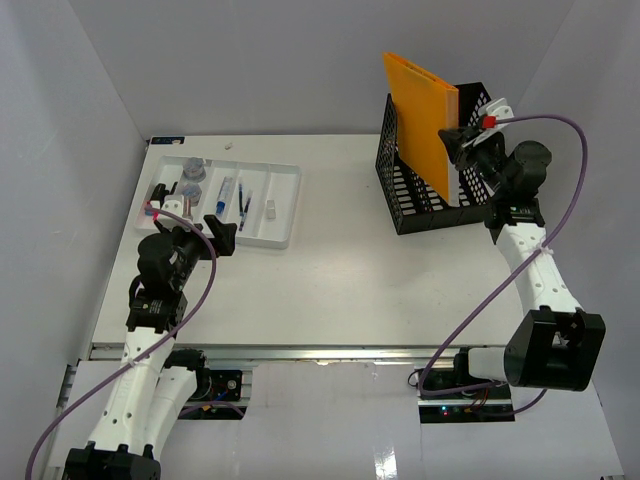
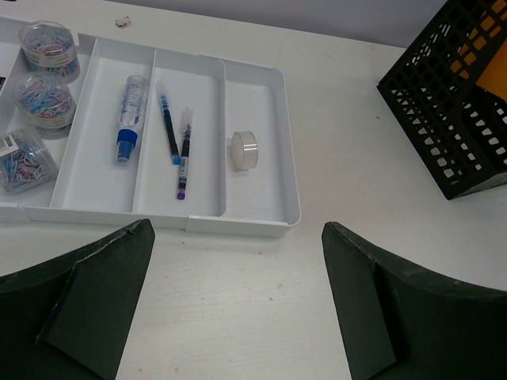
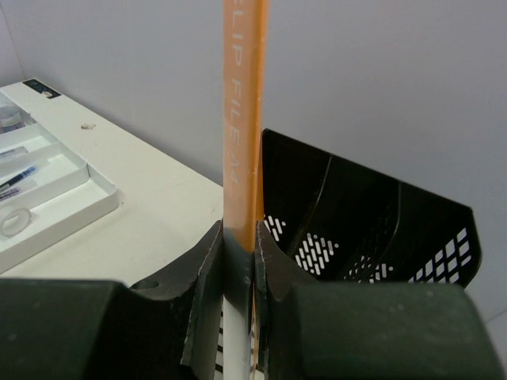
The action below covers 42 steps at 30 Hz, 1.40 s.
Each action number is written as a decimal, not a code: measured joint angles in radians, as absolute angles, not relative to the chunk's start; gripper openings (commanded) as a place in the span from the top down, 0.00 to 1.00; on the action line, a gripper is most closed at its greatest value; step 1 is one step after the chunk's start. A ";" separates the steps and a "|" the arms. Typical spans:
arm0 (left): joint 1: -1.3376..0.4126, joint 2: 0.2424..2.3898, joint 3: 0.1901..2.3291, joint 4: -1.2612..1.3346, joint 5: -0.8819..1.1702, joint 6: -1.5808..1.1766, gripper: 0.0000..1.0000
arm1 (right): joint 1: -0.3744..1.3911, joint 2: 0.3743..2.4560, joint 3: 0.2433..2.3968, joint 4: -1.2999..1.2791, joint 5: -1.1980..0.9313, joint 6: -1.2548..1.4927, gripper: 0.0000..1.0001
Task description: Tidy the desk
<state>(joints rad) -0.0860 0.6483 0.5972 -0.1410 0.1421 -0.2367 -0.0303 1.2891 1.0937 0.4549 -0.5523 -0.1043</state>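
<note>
The desk is a wide white tabletop. An orange clip file stands upright, its lower part inside a black mesh file rack at the back right. My right gripper is shut on the file's edge. In the right wrist view the file rises between the two fingers of that gripper, with the rack just behind. My left gripper hangs open over bare desk, just in front of a white tray. Nothing lies between the wide-apart fingers of the left gripper.
The tray holds a glue bottle, two pens, a tape roll and three jars of coloured paper clips. A metal rail runs along the desk's near edge. Grey walls close in the back and sides.
</note>
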 measured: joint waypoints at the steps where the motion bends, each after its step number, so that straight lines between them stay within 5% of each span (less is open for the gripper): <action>1: -0.086 0.649 0.597 -0.141 0.142 -0.237 0.02 | -0.024 1.297 1.082 0.466 -0.546 -0.104 0.92; 42: -0.086 0.706 0.597 -0.142 0.115 -0.236 0.02 | -0.022 1.638 0.885 1.280 -0.598 0.248 0.92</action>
